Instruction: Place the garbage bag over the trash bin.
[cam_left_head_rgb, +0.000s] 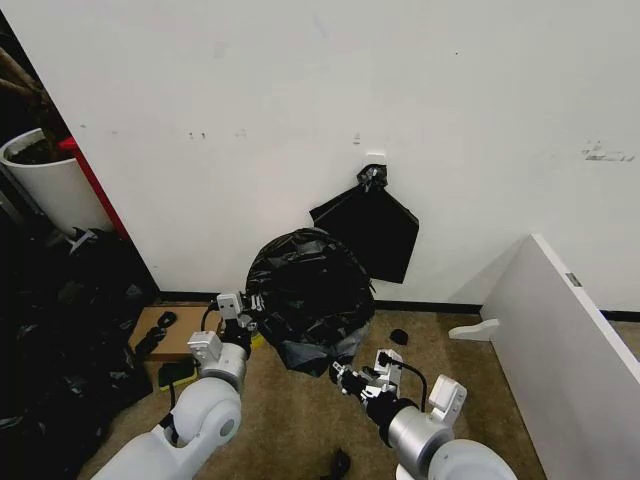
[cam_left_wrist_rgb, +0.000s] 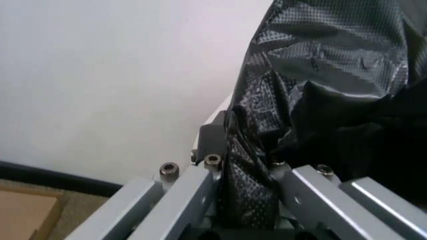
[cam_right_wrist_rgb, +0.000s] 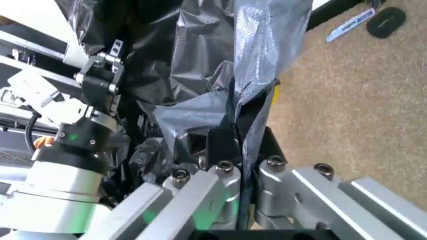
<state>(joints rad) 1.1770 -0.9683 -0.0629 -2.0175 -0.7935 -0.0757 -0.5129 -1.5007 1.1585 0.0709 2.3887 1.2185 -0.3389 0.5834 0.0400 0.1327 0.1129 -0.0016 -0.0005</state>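
The garbage bag (cam_left_head_rgb: 308, 296) is sitting against the far wall (cam_left_head_rgb: 300, 90) on the carpet (cam_left_head_rgb: 300, 420), its mouth open in a wide, round hollow. It is covering whatever is standing beneath it, so the trash bin itself is hidden and cannot be confirmed.

The left gripper (cam_left_head_rgb: 250, 312) is pressing against the bag's left side. In the left wrist view its fingers are clamping a fold of the film (cam_left_wrist_rgb: 250, 185).

The right gripper (cam_left_head_rgb: 345, 378) is reaching the bag's near lower edge, and the right wrist view is showing its fingers pinched on a hanging strip of plastic (cam_right_wrist_rgb: 250, 100).

A flat black bag with a knotted top (cam_left_head_rgb: 368, 228) is hanging on the wall behind.
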